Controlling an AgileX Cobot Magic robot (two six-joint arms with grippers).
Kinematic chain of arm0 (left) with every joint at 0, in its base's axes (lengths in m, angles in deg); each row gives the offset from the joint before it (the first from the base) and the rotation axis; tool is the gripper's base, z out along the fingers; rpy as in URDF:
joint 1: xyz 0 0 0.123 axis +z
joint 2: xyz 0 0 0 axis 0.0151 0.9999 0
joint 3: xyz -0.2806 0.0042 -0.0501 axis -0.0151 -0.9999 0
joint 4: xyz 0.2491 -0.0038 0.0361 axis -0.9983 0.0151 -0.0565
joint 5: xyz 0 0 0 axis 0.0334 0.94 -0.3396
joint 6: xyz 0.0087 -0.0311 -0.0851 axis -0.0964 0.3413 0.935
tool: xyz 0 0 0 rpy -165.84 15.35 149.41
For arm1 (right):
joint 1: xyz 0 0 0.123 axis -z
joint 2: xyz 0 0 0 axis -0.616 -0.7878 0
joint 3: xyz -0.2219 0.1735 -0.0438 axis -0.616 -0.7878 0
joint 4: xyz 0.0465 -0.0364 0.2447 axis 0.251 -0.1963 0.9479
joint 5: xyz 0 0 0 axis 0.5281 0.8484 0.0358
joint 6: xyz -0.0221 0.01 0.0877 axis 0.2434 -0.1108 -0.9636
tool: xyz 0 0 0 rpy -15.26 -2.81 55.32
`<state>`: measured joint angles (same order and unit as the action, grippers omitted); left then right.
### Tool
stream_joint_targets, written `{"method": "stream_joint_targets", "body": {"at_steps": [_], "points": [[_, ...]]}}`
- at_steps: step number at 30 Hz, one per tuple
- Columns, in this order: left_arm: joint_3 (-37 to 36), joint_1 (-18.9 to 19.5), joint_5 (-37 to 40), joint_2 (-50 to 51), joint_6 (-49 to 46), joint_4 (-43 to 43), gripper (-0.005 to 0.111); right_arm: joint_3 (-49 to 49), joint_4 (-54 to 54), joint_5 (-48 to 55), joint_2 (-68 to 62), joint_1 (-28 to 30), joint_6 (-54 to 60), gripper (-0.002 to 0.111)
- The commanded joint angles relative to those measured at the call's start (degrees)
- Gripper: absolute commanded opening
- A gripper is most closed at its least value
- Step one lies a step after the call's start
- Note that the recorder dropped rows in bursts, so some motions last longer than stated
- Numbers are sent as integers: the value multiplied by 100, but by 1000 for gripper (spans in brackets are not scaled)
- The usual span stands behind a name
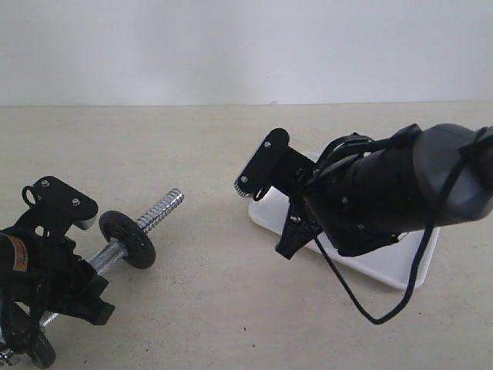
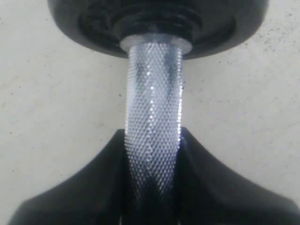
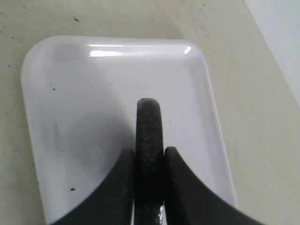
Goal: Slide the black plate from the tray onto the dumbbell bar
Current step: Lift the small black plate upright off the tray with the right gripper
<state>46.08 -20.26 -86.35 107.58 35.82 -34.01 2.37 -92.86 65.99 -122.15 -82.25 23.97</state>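
Note:
My left gripper [image 1: 85, 258] [image 2: 152, 133] is shut on the knurled middle of the dumbbell bar [image 1: 109, 256] [image 2: 153, 103], holding it slanted above the table. The bar's threaded end [image 1: 164, 205] points towards the right arm. A black disc [image 1: 127, 239] [image 2: 154, 23] sits on the bar just beyond my fingers. My right gripper [image 1: 311, 193] [image 3: 148, 150] is shut on the black plate [image 3: 148, 124], held edge-on above the white tray [image 1: 400, 266] [image 3: 93, 93]. In the exterior view the plate is mostly hidden by the fingers.
Another black disc [image 1: 35, 351] rides the bar's lower end at the bottom left corner. A black cable [image 1: 370, 308] loops down from the right arm over the tray's near edge. Beige tabletop [image 1: 216, 293] lies between the two arms.

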Motion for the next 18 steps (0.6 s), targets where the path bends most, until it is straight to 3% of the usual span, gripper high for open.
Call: {"method": "stream_joint_targets", "body": {"at_steps": [1,10,18], "points": [[188,-3,-2029,-195,-1,6,4,99,280,55,108,197,240,0],[188,-3,-2030,-195,-1,-4,4,691,1842,-196,108,476,1403,0],[188,-3,-2017,-195,-1,-2,4,1164,4453,29,108,879,4156,0]]}}
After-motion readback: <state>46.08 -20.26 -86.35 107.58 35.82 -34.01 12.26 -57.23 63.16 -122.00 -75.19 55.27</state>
